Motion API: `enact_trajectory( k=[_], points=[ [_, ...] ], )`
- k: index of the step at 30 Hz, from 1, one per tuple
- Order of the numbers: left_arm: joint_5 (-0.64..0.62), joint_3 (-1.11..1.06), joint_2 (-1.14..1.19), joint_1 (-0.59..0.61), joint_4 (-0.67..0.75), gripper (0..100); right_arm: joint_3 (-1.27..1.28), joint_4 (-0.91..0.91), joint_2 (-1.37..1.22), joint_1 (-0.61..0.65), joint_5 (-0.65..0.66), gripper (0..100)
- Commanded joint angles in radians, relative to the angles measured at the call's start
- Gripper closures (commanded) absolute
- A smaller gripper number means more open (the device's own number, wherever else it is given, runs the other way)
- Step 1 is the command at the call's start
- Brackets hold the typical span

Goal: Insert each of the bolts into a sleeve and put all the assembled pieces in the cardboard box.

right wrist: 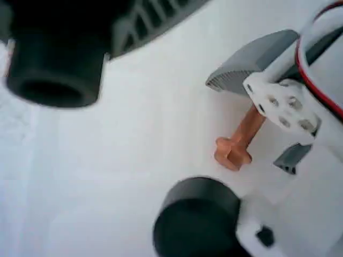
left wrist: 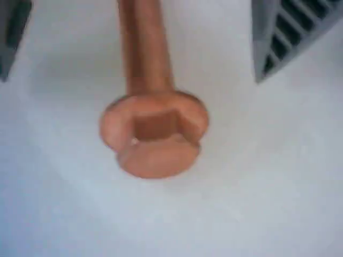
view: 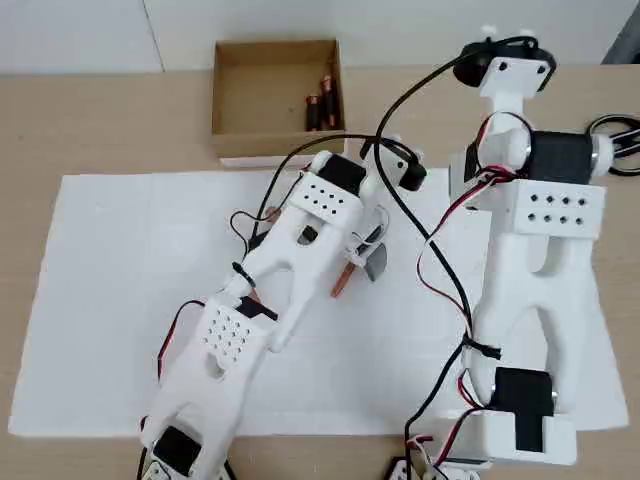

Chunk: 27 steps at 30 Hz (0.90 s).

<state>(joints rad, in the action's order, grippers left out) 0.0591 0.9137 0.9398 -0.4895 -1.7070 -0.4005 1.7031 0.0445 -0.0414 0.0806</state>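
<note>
Work surface: a light wooden counter (view: 120, 110), covered across most of its width by a white sheet (view: 130, 300), with a pale wall behind.

Left pincer (view: 361, 255): released. Its jaws stand apart on either side of a copper-coloured bolt (left wrist: 153, 134). Neither jaw touches the shaft where the left wrist view shows it. The bolt lies on its side on the white sheet, near its middle, with the shaft running between the jaws.

Right pincer (right wrist: 91, 32): clenched, as far as can be judged, on a black sleeve (right wrist: 53, 69). The sleeve hangs above the sheet with its bore open. It is near the bolt but apart from it.

Cardboard box (view: 232, 100): placed at the far edge of the counter, just beyond the sheet. Assembled pieces (view: 320, 105) lie inside it, toward the wall nearer the right arm, showing copper ends and dark sleeves. There are at least two; the exact count cannot be told.

Status, as a judgement:
- Done: the pieces in the box are joined and delivered.
- In hand: one bolt and one sleeve, not yet joined.
- Left: grasp the bolt, seat its shaft in the sleeve bore, then carry the assembly to the box.

The task appears well advanced. Whether further loose parts lie under the arms cannot be told.
</note>
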Motion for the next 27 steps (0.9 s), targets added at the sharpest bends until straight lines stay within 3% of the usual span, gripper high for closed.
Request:
enact_trajectory(
  k=[1, 7, 22, 27],
  points=[
    [-0.032, 0.045, -0.012, 0.002, 0.008, 73, -0.005, -0.007, 0.053, -0.008, -0.003, 99.5],
    [-0.035, 0.039, -0.011, 0.0, 0.038, 80, -0.005, -0.007, 0.054, -0.008, -0.003, 99.5],
    [-0.037, 0.047, 0.089, -0.006, 0.037, 81, -0.005, -0.005, 0.054, -0.008, -0.003, 99.5],
    [-0.037, 0.097, 0.089, -0.008, 0.012, 85, -0.005, -0.005, 0.054, -0.008, -0.003, 99.5]
  ],
)
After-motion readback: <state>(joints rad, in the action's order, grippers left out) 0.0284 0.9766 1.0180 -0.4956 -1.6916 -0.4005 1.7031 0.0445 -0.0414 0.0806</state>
